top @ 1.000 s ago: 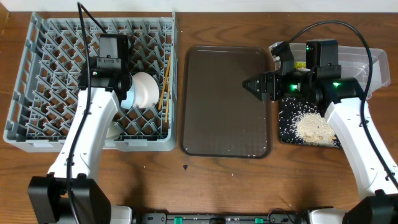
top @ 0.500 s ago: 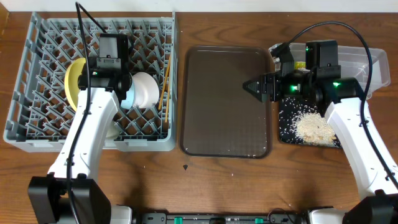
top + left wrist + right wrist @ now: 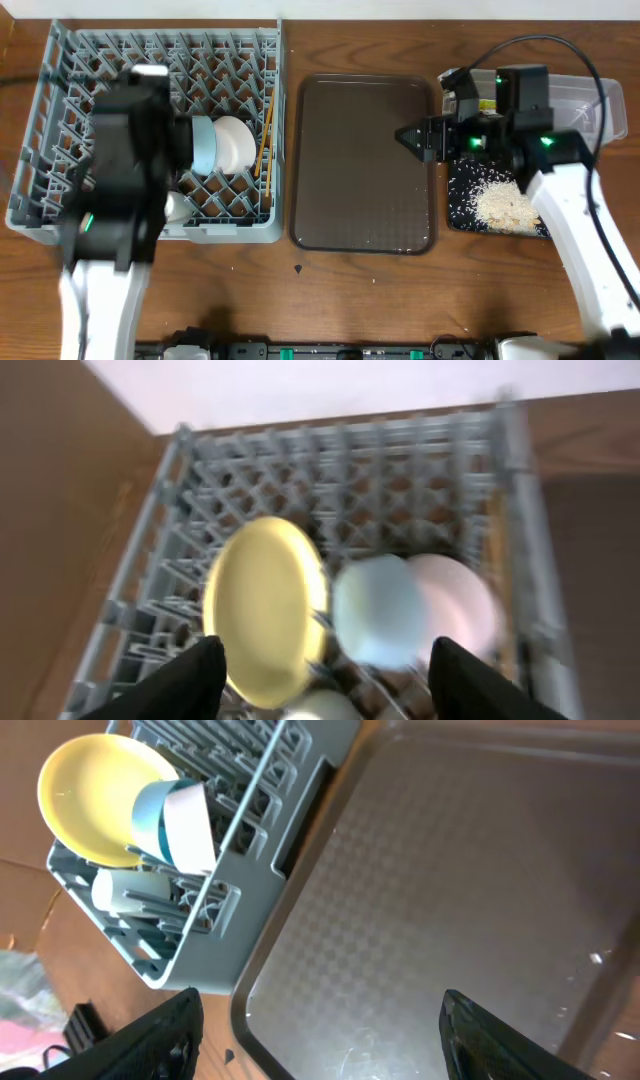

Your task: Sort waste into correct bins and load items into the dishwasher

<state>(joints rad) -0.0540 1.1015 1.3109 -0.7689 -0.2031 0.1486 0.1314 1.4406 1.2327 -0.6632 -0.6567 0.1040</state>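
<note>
The grey dish rack [image 3: 60, 215] holds the light blue bowl [image 3: 203, 146], the white bowl [image 3: 236, 145], the white cup [image 3: 176, 207] and the chopsticks [image 3: 265, 140]. The left wrist view shows the yellow plate [image 3: 262, 605] standing on edge beside the blue bowl [image 3: 378, 610] and white bowl [image 3: 458, 600]. My left gripper [image 3: 325, 650] is open and empty, raised above them; its arm [image 3: 120, 170] is blurred and hides the plate from overhead. My right gripper [image 3: 407, 137] [image 3: 320, 1015] is open and empty above the brown tray's right edge. Rice crumbs [image 3: 503, 205] lie in the black tray [image 3: 460, 215].
The dark brown serving tray [image 3: 350, 200] lies between the rack and the bins; it also shows in the right wrist view [image 3: 430, 890]. The clear tub [image 3: 585, 95] stands at the far right, partly under the right arm. Small specks lie on the wood in front.
My left arm has lifted off the rack toward the camera, leaving the yellow plate standing in it. The right arm has barely moved.
</note>
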